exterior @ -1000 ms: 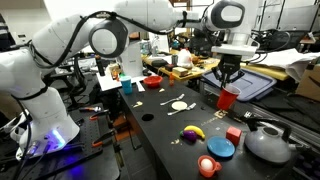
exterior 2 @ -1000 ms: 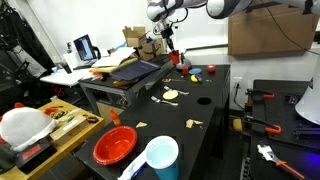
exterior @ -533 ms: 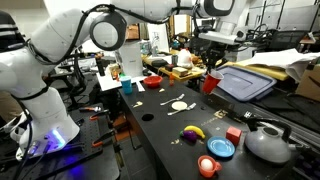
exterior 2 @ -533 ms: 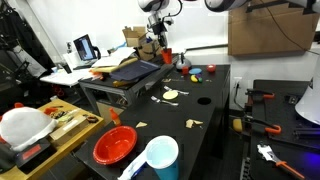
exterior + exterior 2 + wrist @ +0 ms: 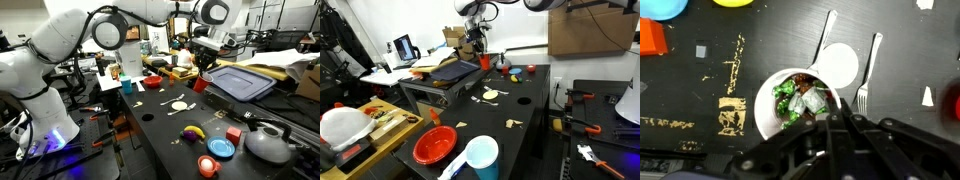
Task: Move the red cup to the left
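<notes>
End effector (image 5: 204, 70) is clenched on the rim of the red cup (image 5: 199, 85); my wrist view shows the fingers at its lip. At the near end of the desk (image 5: 160, 135) I see a blue disc (image 5: 221, 148) and a red block (image 5: 233, 134). Behind them are a yellow banana (image 5: 194, 131) and a white plate (image 5: 179, 104). The cup is beyond the plate, at the far end.

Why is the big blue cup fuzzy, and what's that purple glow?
In an exterior view the blue cup sits near the lens, out of focus; in an exterior view purple light glows at the robot's base; in the wrist view the hand is dark, blurred.
</notes>
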{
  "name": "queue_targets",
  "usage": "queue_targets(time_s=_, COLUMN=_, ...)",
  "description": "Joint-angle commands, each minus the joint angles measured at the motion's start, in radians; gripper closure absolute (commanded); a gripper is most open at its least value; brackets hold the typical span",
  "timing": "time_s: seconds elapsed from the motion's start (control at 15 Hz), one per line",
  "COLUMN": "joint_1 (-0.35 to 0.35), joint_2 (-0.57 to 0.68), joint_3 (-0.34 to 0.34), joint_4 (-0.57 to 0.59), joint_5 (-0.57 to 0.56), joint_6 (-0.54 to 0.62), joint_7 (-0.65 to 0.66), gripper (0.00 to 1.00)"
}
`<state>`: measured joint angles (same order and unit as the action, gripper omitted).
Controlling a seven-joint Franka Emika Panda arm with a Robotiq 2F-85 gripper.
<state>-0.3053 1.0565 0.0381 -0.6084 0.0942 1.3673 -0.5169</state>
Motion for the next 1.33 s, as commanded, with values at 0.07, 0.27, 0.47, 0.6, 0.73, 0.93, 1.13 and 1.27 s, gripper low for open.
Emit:
queue_targets(time_s=0.07, joint_1=-0.040, joint_2=-0.103, joint_3=0.012, joint_4=-0.174, joint_5=0.062, joint_6=-0.012, joint_7=0.051, gripper=0.99)
queue_targets(time_s=0.27, joint_1=-0.068, joint_2=-0.165, joint_3=0.016, joint_4=-0.296, joint_5=0.119, joint_6=0.023, joint_7=0.038, gripper=0.99)
queue_targets(time_s=0.47, joint_1=-0.092, joint_2=-0.233, joint_3=0.015, joint_4=-0.417, joint_5=0.172, joint_6=0.055, joint_7=0.009, gripper=0.99)
queue_targets(time_s=0.6, joint_1=-0.096, joint_2=-0.285, joint_3=0.008, joint_4=-0.494, joint_5=0.181, joint_6=0.067, joint_7=-0.024, gripper=0.99)
queue_targets(time_s=0.73, joint_1=-0.092, joint_2=-0.340, joint_3=0.000, joint_4=-0.570, joint_5=0.166, joint_6=0.090, joint_7=-0.062, gripper=0.99)
queue_targets(time_s=0.93, joint_1=-0.086, joint_2=-0.429, joint_3=-0.002, joint_4=-0.689, joint_5=0.153, joint_6=0.130, joint_7=-0.114, gripper=0.99)
queue_targets(time_s=1.13, joint_1=-0.068, joint_2=-0.528, joint_3=-0.011, joint_4=-0.811, joint_5=0.111, joint_6=0.183, joint_7=-0.152, gripper=0.99)
queue_targets(time_s=1.27, joint_1=-0.040, joint_2=-0.595, joint_3=-0.035, joint_4=-0.890, joint_5=0.081, joint_6=0.222, joint_7=-0.175, gripper=0.99)
